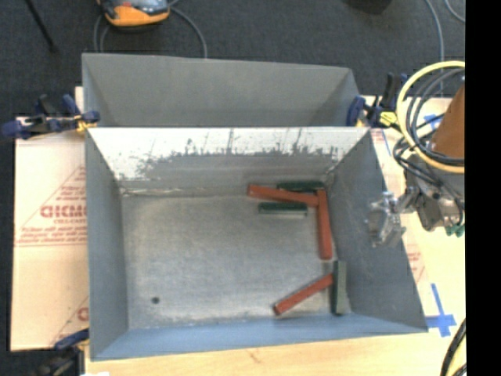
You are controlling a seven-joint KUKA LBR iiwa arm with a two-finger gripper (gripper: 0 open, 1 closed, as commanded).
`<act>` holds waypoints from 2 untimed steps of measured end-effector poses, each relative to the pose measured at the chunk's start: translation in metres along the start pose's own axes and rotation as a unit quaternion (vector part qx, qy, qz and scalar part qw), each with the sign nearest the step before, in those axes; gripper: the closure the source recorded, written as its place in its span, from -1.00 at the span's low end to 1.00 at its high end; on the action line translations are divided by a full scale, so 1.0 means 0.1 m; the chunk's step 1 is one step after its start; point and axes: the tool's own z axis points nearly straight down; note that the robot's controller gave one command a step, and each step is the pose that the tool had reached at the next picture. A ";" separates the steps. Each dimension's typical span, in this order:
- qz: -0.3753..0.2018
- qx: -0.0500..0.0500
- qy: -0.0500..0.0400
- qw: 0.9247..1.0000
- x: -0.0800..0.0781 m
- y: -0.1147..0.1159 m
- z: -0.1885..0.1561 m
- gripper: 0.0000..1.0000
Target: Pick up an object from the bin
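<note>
**Pick: handling and grasp point**

My gripper [386,219] hangs over the right wall of the bin [196,265]; released or clenched, I cannot tell. The nearest red stick [324,227] lies flat beside that wall. It looks light, rigid and smooth: grasp mid-length, across its width.

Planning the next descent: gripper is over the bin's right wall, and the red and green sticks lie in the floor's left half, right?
No. The camera view shows the sticks in the floor's right half, not the left. The gripper is over the bin's right wall, as stated.
</note>
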 end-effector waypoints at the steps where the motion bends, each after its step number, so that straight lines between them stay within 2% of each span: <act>1: -0.001 0.000 0.000 1.000 0.00 0.00 0.00 -1.00; 2: -0.001 0.000 0.000 1.000 0.00 0.00 0.00 -1.00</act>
